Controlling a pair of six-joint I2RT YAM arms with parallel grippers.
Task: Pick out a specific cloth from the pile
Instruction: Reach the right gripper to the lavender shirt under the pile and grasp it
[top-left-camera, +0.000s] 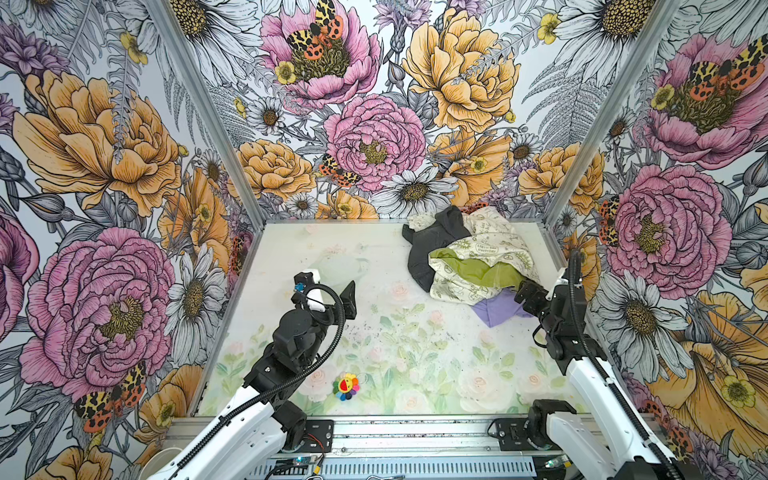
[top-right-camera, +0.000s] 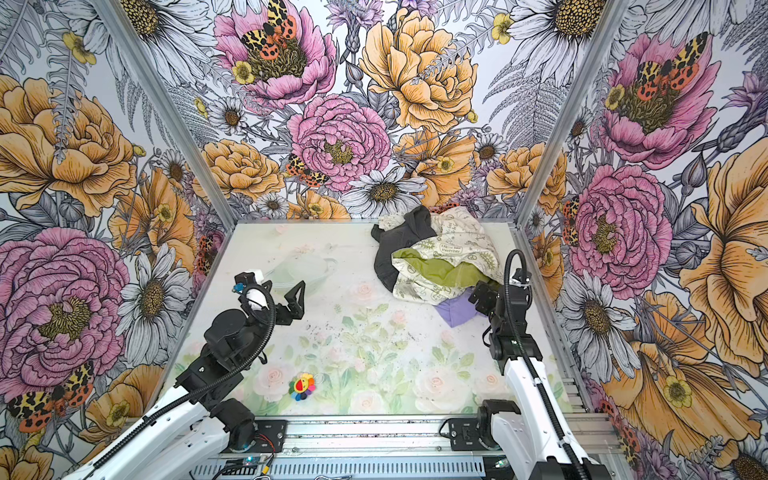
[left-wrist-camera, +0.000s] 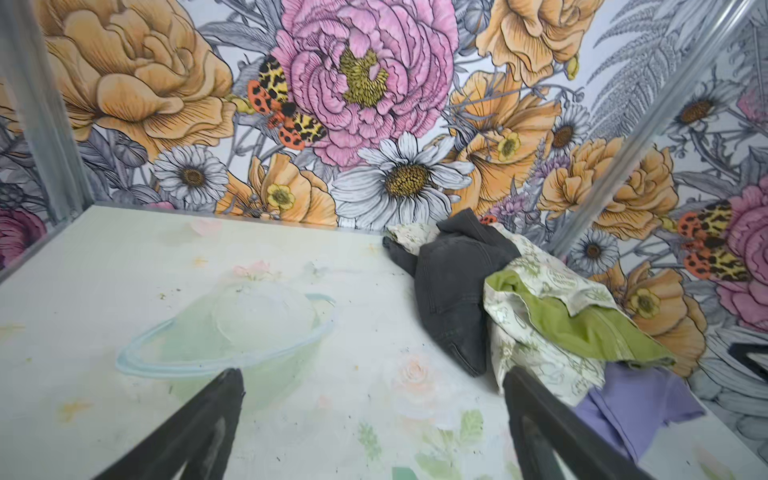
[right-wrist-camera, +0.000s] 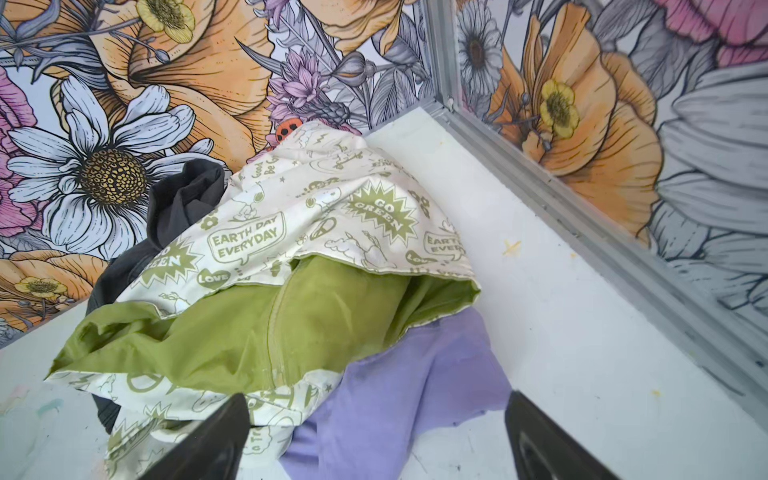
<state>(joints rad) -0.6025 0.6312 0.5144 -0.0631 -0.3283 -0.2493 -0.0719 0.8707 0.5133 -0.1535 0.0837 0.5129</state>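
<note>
A: Started with both top views. Found the pile (top-left-camera: 469, 253) heaped in the far right corner of the surface (top-left-camera: 332, 257). Made out a dark grey garment (top-left-camera: 428, 253) on its left side. Made out a cream cloth (top-left-camera: 490, 245) with green print draped against it, with olive lining turned outward.

B: And the cloth?

A: Spotted the cloth (top-left-camera: 496, 311), plain lavender, sticking out from under the cream cloth at the near edge of the pile and lying on the surface. Saw the right claw (top-left-camera: 521, 293) right at that edge, over the lavender fabric. Saw the left claw (top-left-camera: 330, 286) well apart from the pile, over bare surface on the left, with jaws spread wide and gripping nothing. Noted a small rainbow flower toy (top-left-camera: 346, 387) near the front edge.

B: Left wrist view?

A: Showed two black fingers (left-wrist-camera: 199, 428) far apart, with only bare surface between them. Caught the pile beyond, with the dark grey garment beside the cream cloth. Caught the cloth (left-wrist-camera: 640, 403) peeking out beneath the cream cloth's hem.

B: Right wrist view?

A: Showed the right claw (right-wrist-camera: 376, 399) released too, with fingers (right-wrist-camera: 536, 440) wide apart: one over the cream cloth's hem, one over bare surface. Saw the cloth (right-wrist-camera: 415, 374) between them. Could not tell touching from hovering. Saw nothing pinched.
</note>
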